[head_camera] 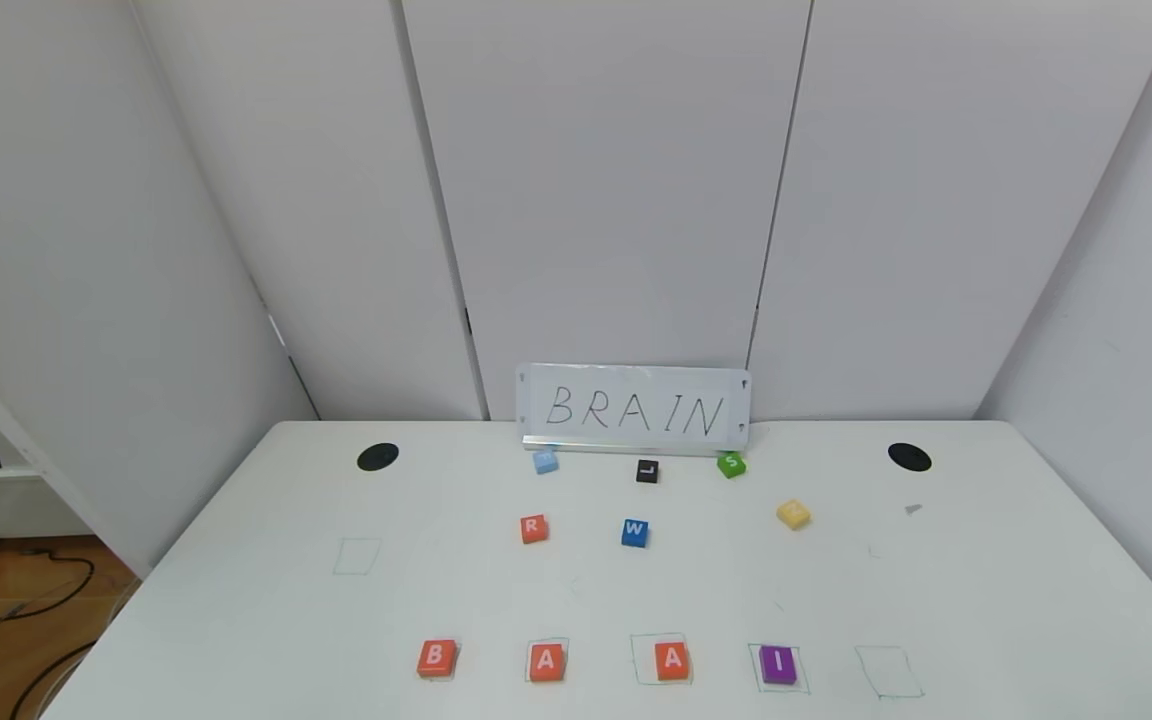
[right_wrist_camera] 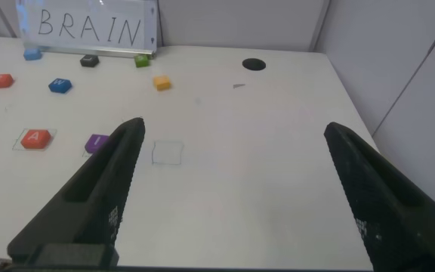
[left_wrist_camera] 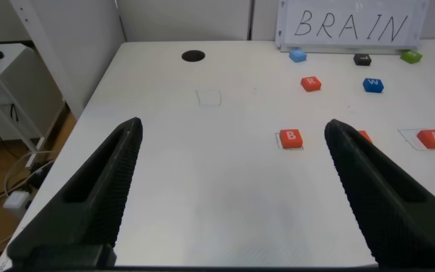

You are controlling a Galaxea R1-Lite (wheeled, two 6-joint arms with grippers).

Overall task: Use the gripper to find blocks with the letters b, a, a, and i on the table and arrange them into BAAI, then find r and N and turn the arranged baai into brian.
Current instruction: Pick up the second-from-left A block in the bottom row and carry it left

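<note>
Fingers (left_wrist_camera: 89, 196) wide apart in wrist views, absent overhead.

Smooth matt white table (head_camera: 236, 620), matt blocks (head_camera: 547, 661), glossy sign (head_camera: 633, 408).

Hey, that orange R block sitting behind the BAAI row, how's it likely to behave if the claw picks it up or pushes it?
The R block looks flat and square, so it probably won't roll or tip; a push would likely slide it across the smooth white table. It keeps crisp edges, so it is probably stiff. Being small, it likely weighs little and could skid if nudged off-centre.
</note>
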